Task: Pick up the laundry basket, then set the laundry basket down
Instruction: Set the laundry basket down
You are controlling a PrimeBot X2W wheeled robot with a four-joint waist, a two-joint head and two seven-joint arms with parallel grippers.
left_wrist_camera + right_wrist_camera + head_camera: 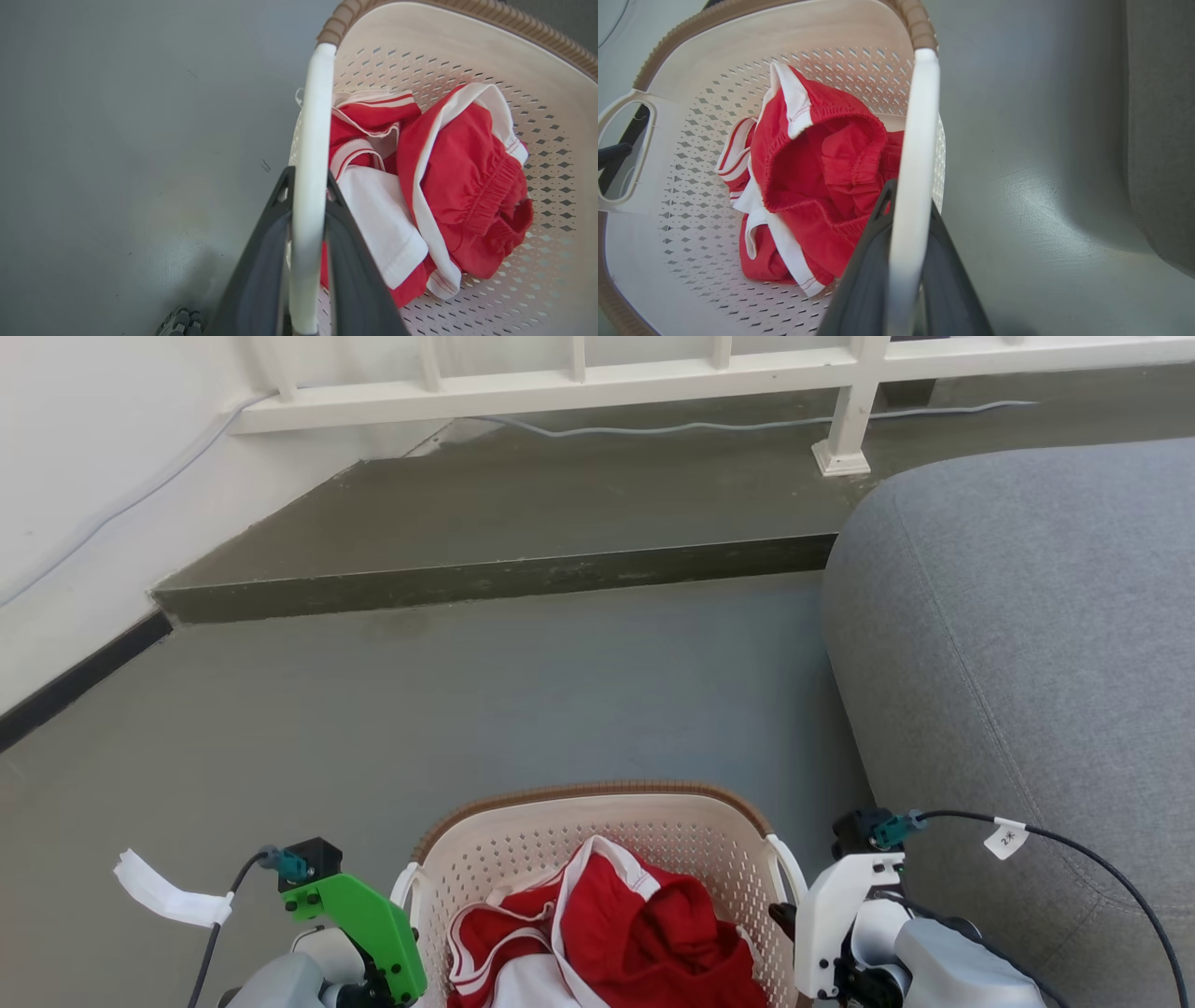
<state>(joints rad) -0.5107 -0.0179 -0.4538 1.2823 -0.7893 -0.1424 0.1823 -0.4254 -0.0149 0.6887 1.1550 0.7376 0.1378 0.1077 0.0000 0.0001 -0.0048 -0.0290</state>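
We find a grey floor (pixel 560 691), with a grey sofa (pixel 1027 616) at the right. The laundry basket (pixel 597 798) is close before the robot, red and white clothes (pixel 644 915) inside. The left gripper (pixel 307 176), reaching down at its side, pinches the left loop handle (pixel 314 107); the right gripper (pixel 909 186) likewise pinches the right handle (pixel 920 116). We judge the pick-up in hand — whether the base is off the floor, we cannot tell. Next: an even, level lowering on both sides.

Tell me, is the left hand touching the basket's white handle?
Touching. In the left wrist view, the fingers of the left hand clamp the white handle of the laundry basket from both sides.
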